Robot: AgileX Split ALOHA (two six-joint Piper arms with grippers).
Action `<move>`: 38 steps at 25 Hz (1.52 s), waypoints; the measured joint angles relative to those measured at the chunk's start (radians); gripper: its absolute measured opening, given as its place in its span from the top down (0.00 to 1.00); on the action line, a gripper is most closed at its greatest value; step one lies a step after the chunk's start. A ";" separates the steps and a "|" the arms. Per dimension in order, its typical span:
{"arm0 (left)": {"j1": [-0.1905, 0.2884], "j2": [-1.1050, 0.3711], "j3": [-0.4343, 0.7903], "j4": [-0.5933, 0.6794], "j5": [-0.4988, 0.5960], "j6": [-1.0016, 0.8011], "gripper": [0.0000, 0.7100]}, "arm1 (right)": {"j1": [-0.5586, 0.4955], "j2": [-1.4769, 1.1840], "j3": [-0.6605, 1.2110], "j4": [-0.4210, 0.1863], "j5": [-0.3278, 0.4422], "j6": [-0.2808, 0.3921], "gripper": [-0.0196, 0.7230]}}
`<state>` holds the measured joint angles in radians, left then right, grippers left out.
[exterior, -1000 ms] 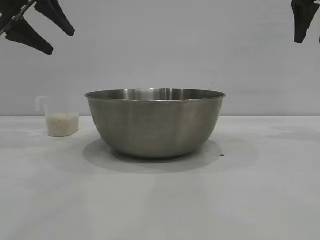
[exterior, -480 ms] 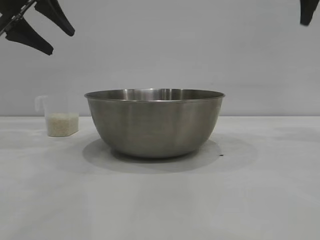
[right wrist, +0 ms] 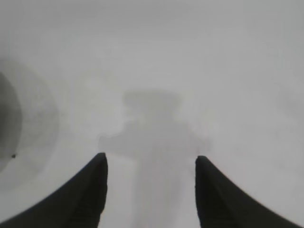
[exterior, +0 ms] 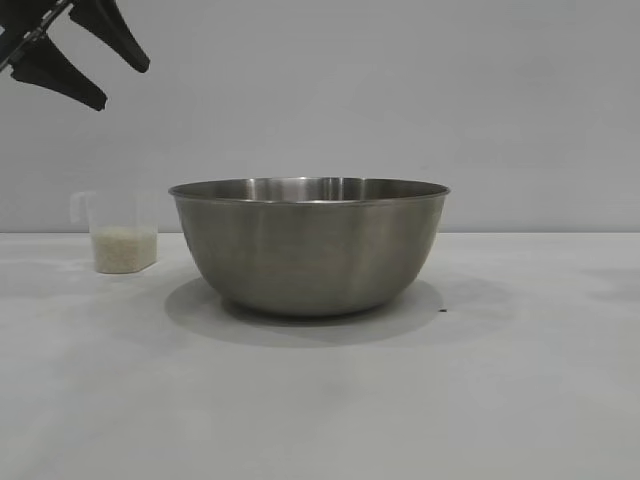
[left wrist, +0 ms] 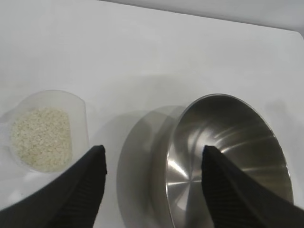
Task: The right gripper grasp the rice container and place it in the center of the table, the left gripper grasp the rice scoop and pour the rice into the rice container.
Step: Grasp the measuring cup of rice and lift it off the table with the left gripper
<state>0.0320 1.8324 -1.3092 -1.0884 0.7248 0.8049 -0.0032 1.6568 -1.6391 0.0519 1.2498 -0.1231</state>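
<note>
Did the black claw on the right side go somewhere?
Yes. The right gripper rose out of the exterior view's top right corner, while the rice container stayed put.

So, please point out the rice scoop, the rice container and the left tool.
rice scoop (exterior: pixel 124 240): exterior view, front wall.
rice container (exterior: pixel 310 250): exterior view, outer steel side.
left tool (exterior: pixel 90 55): exterior view, between its two fingertips.

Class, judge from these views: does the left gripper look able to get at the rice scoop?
Probably yes. The left gripper hangs open above the rice scoop, which stands apart from the rice container, nothing between.
</note>
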 joint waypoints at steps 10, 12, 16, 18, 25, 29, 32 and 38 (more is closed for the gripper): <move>0.000 0.000 0.000 0.001 0.000 0.000 0.45 | 0.000 -0.350 0.358 0.000 0.000 0.000 0.49; 0.000 0.000 0.000 0.001 0.000 0.000 0.45 | 0.000 -0.437 0.448 0.007 0.000 0.000 0.49; 0.000 0.000 0.000 0.001 0.004 0.000 0.45 | 0.000 -0.600 0.618 0.008 0.002 0.000 0.49; 0.000 0.000 0.000 0.001 0.006 -0.002 0.45 | 0.000 -0.672 0.682 0.010 0.002 0.002 0.49; 0.000 0.000 0.000 0.002 0.019 -0.002 0.45 | 0.000 -0.967 0.876 0.023 0.005 0.004 0.49; 0.000 0.000 0.000 0.003 0.030 -0.002 0.45 | 0.000 -1.089 0.955 0.024 0.008 0.004 0.49; 0.000 0.000 0.000 0.003 0.030 -0.002 0.45 | 0.000 -1.167 1.003 0.026 0.011 0.004 0.49; 0.000 0.000 0.000 0.003 0.042 -0.002 0.45 | 0.000 -1.254 1.098 0.027 0.011 0.004 0.49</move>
<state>0.0320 1.8324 -1.3092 -1.0853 0.7668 0.8028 -0.0032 0.4028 -0.5411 0.0786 1.2607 -0.1187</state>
